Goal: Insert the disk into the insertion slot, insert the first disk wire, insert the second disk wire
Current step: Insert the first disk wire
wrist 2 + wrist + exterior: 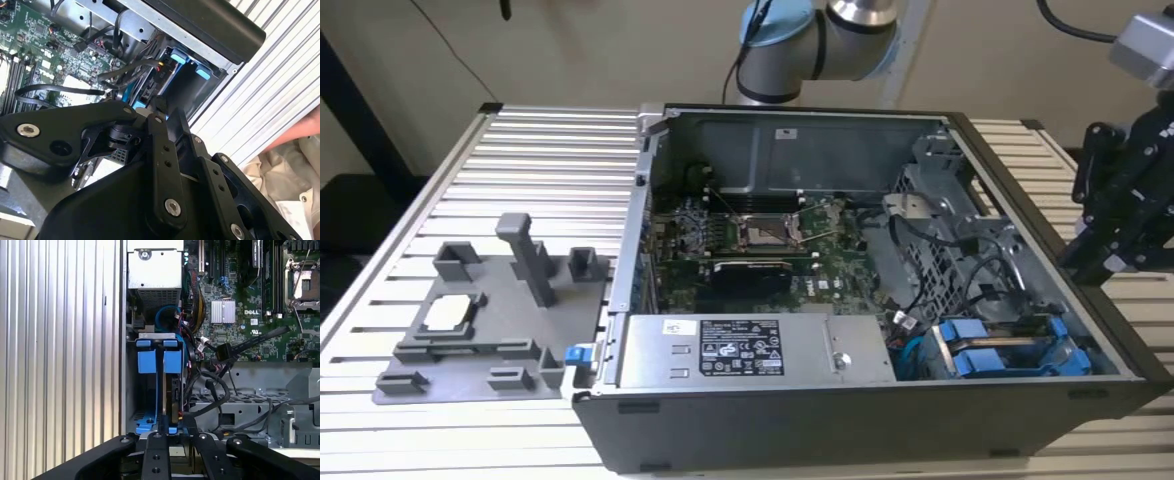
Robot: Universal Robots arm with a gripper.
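While the gripper (174, 427) hangs close to the disk (173, 361), which sits in the insertion slot (170, 336) beside another blue drive (146, 361), it is not grabbing it.

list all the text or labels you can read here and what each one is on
No text reads clearly enough to quote.
white label on the power-supply box: print too small to read
small white sticker on the case wall: too small
white markings on the motherboard: too small to read reliably
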